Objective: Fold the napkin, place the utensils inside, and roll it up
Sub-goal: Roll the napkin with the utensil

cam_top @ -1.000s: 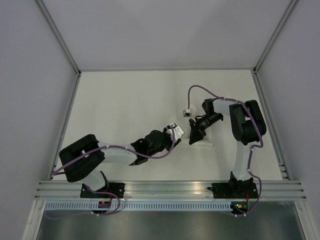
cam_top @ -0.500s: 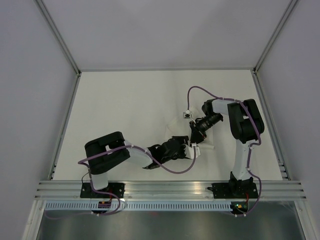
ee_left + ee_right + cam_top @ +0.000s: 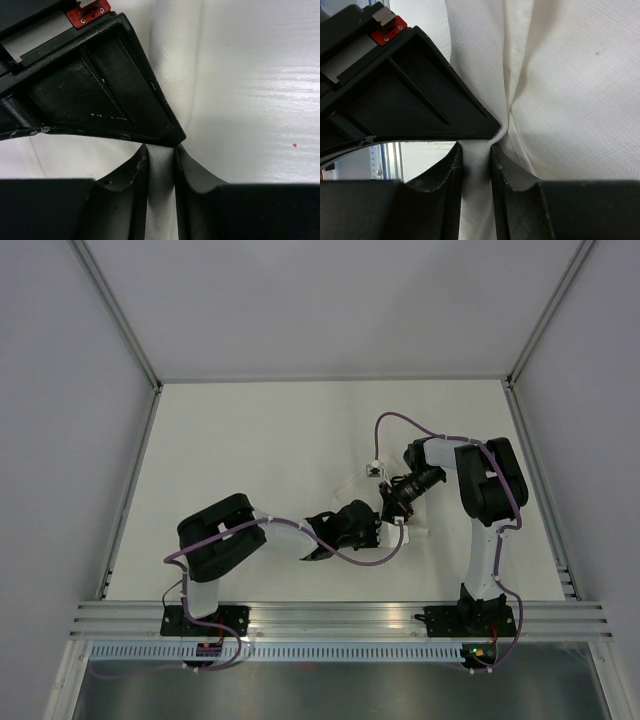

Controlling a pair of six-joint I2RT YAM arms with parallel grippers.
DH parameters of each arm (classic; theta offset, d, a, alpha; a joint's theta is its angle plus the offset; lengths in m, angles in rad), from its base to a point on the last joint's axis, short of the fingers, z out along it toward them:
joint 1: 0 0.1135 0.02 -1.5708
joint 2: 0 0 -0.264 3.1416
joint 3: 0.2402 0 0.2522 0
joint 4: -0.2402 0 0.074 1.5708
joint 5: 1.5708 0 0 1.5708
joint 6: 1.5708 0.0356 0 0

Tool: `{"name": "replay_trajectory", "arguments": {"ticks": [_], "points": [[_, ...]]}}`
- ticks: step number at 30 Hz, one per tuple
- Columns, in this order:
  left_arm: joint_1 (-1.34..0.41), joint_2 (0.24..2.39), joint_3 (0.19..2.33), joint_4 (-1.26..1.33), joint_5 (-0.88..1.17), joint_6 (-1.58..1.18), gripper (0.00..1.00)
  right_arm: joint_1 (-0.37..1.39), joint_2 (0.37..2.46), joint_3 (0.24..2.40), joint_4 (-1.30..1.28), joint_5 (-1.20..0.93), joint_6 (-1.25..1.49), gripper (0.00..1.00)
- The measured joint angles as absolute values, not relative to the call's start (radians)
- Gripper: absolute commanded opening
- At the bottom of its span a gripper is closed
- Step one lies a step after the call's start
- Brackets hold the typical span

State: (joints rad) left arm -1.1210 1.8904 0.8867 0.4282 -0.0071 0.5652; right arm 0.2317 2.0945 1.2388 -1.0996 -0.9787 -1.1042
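1. My left gripper point(image 3: 160, 156) is nearly closed, pinching a fold of the napkin point(image 3: 172, 65); my right gripper point(image 3: 476, 152) pinches it likewise.
2. The napkin lies bunched on the table point(image 3: 250, 440) between them; I should move both together, so the cloth does not slip.

Matt white woven cloth napkin point(image 3: 560, 75), fine visible weave, left hand point(image 3: 161, 156) fingers point(image 3: 125, 192) black matt plastic, lightly scuffed, table point(image 3: 250, 440) white, matt, smooth.

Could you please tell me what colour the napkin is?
The napkin is plain white with a fine weave, clearest in the right wrist view.
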Motion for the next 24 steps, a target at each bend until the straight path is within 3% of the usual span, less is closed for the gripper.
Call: {"name": "replay_trajectory", "arguments": {"ticks": [4, 7, 11, 14, 15, 24], "points": [[-1.103, 1.9, 0.941, 0.334, 0.052, 0.534, 0.11, 0.228, 2.094, 1.239, -1.104, -0.97, -1.103, 0.01], [-1.087, 1.907, 0.979, 0.273, 0.096, 0.513, 0.05, 0.222, 2.093, 1.236, -1.105, -0.967, -1.094, 0.09], [-1.055, 1.917, 1.021, 0.204, 0.176, 0.481, 0.02, 0.22, 2.065, 1.208, -1.061, -0.962, -1.063, 0.34], [-1.03, 1.926, 1.046, 0.169, 0.242, 0.456, 0.02, 0.22, 2.02, 1.169, -1.01, -0.951, -1.032, 0.46], [-1.022, 1.93, 1.056, 0.16, 0.263, 0.445, 0.02, 0.22, 2.0, 1.155, -0.995, -0.942, -1.021, 0.55], [-0.976, 1.971, 1.107, 0.15, 0.376, 0.37, 0.02, 0.145, 1.924, 1.135, -0.928, -0.9, -0.965, 0.59]]}}
